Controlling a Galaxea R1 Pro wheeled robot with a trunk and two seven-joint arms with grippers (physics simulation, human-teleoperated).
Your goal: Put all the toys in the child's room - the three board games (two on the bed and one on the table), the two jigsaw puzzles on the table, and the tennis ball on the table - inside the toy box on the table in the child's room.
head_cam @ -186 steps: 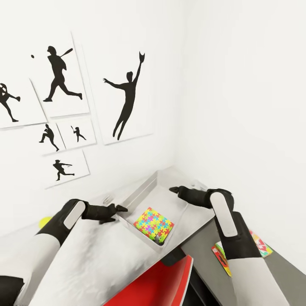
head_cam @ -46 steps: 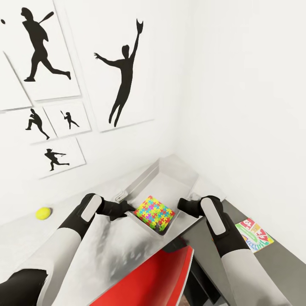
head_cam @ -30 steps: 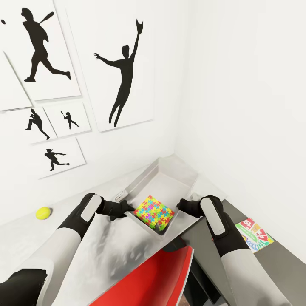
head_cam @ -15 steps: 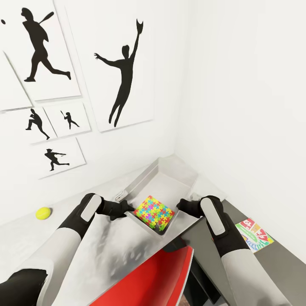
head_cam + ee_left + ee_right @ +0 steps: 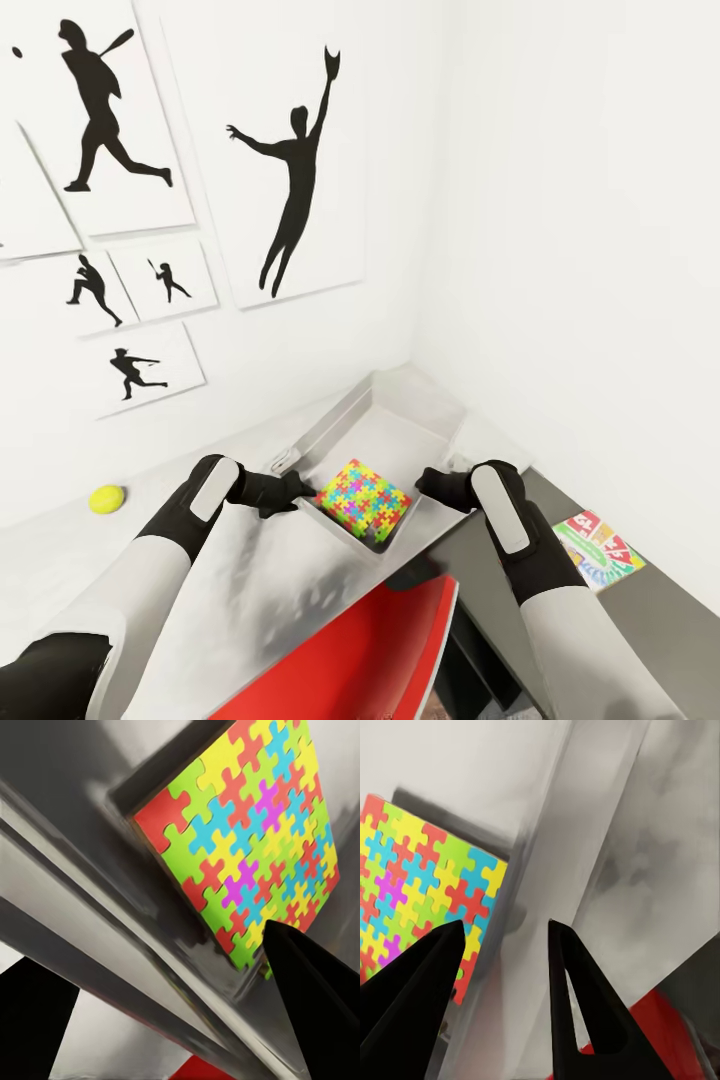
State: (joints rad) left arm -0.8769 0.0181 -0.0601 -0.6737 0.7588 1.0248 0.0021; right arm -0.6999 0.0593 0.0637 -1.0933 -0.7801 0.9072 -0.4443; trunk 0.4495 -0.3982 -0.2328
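Both jaws astride toy box (image 5: 405,428) walls (parted)

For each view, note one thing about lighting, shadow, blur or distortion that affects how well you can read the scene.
Head view: sharp, but the walls lean like a wide lens; the tabletop carries mottled grey reflections. Left wrist view: the jigsaw puzzle is crisp and bright, while the near left hand's finger is a featureless black shape. Right wrist view: the box wall looks soft and smeared; a dark shadow edges the puzzle.

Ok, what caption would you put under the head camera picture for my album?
Both open grippers straddle the walls of the tilted toy box with a jigsaw puzzle inside; tennis ball waits on the table.
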